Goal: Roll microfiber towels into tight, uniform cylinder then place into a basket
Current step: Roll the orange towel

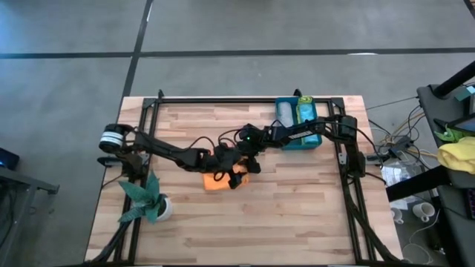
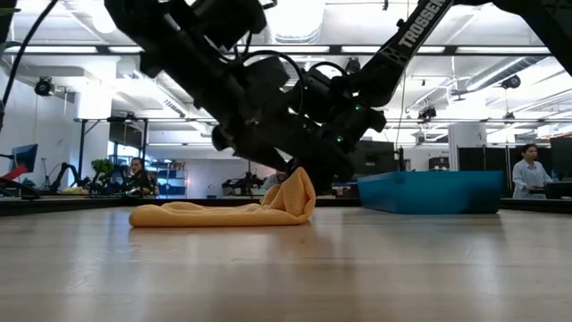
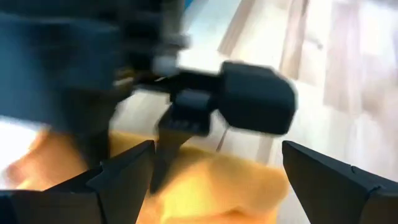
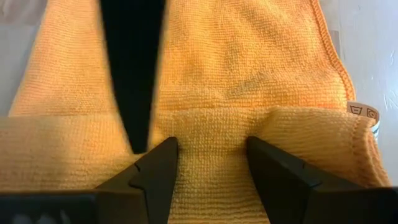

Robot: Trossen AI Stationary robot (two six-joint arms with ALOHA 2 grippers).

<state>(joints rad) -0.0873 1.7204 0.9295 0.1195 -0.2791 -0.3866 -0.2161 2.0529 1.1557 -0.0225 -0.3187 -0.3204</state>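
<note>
The orange towel [image 1: 220,182] lies near the middle of the table. It is mostly flat, with one end raised in a hump [image 2: 297,192]. My right gripper [image 4: 211,146] comes from the basket side and is part open at that hump. My left gripper [image 3: 217,155] hovers open just above the towel, beside the right gripper [image 1: 249,163]. One left finger [image 4: 134,74] points down at the fold; whether it touches, I cannot tell. The teal basket [image 1: 315,141] stands at the far right, with a pale roll [image 1: 286,115] and a green roll [image 1: 306,113] in it. My right gripper is part open at a raised fold of the orange towel [image 4: 211,134], with smooth cloth between its two fingers. The fingers slant down from the table's right. The fold stands up off the table, and the rest of the towel [image 2: 197,215] lies slack on the wood.
A potted plant [image 1: 148,202] stands at the near left edge. A dark frame [image 1: 245,101] runs along the far edge and both sides of the table. A yellow-green cloth heap [image 1: 460,154] lies off the table at the right. Bare wood spans the near half.
</note>
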